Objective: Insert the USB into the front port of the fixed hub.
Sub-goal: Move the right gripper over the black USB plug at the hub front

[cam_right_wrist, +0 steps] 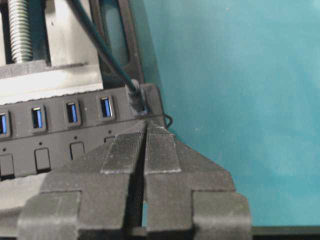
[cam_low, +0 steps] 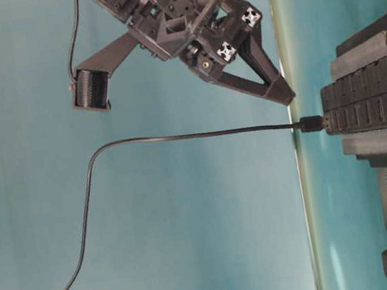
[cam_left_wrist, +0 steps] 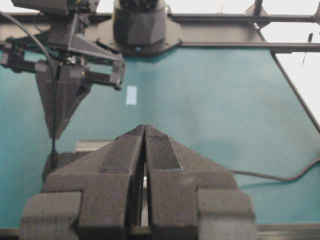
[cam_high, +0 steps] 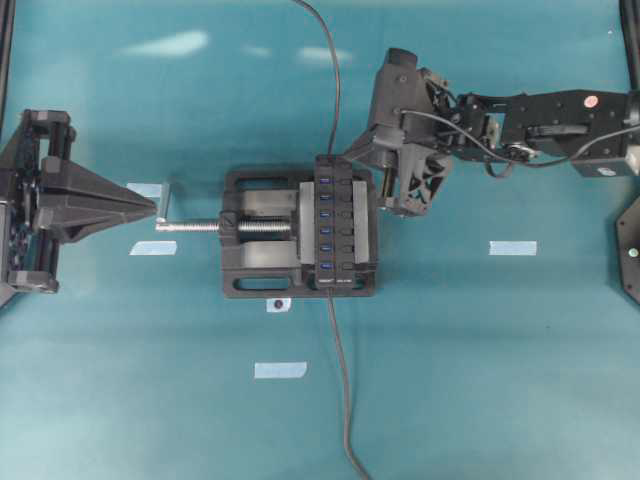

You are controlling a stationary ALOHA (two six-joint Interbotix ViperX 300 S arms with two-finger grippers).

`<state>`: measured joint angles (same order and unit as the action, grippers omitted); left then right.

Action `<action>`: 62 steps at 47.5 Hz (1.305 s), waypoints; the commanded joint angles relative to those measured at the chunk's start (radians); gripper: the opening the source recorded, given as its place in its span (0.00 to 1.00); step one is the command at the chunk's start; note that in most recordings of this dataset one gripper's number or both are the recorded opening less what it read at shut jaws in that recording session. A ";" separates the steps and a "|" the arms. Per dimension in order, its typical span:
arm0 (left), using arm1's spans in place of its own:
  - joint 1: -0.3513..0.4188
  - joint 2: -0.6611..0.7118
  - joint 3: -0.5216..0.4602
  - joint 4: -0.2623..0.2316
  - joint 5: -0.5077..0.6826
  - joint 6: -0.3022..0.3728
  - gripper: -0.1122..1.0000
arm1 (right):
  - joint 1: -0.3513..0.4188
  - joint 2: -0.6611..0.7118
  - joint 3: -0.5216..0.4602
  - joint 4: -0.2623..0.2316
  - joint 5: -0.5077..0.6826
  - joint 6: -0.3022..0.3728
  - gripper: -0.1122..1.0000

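Showing what overhead hides, the right wrist view has the USB (cam_right_wrist: 136, 98) seated in the fixed hub (cam_right_wrist: 55, 131); right hand (cam_right_wrist: 146, 131) pressed together.

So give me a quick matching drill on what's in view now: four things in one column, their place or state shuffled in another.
Things:
1. USB
2. fixed hub
3. left gripper
4. right gripper

Place or state:
A. shut, holding nothing, just beside the hub's end
B. clamped in the vise
C. shut, pointing at the vise's screw handle
D. seated in the hub's end port

Pairs: 1-D, 2-B, 3-C, 4-A
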<state>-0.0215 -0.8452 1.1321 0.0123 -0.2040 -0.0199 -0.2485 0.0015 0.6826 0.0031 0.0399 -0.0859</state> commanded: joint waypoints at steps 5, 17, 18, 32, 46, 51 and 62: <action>0.000 0.002 -0.011 0.002 -0.005 -0.003 0.10 | -0.002 -0.012 -0.025 0.000 -0.002 -0.012 0.08; -0.002 0.002 -0.012 0.002 -0.005 -0.005 0.10 | -0.002 -0.005 -0.025 0.002 0.000 -0.002 0.08; -0.003 0.002 -0.012 0.002 -0.005 -0.005 0.10 | -0.002 -0.003 -0.025 0.003 0.000 0.000 0.08; -0.023 0.002 -0.012 0.002 -0.005 -0.005 0.10 | -0.002 -0.002 -0.028 0.008 0.031 0.015 0.13; -0.026 0.002 -0.011 0.002 -0.003 -0.009 0.10 | 0.003 0.002 -0.046 -0.002 0.029 -0.012 0.53; -0.025 0.002 -0.008 0.002 -0.005 -0.025 0.10 | 0.005 0.008 -0.054 -0.002 0.028 -0.023 0.75; -0.026 0.002 -0.002 0.002 -0.005 -0.046 0.10 | 0.006 0.031 -0.072 -0.002 0.028 -0.026 0.78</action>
<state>-0.0445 -0.8468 1.1413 0.0123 -0.2025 -0.0644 -0.2454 0.0368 0.6381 0.0031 0.0752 -0.0982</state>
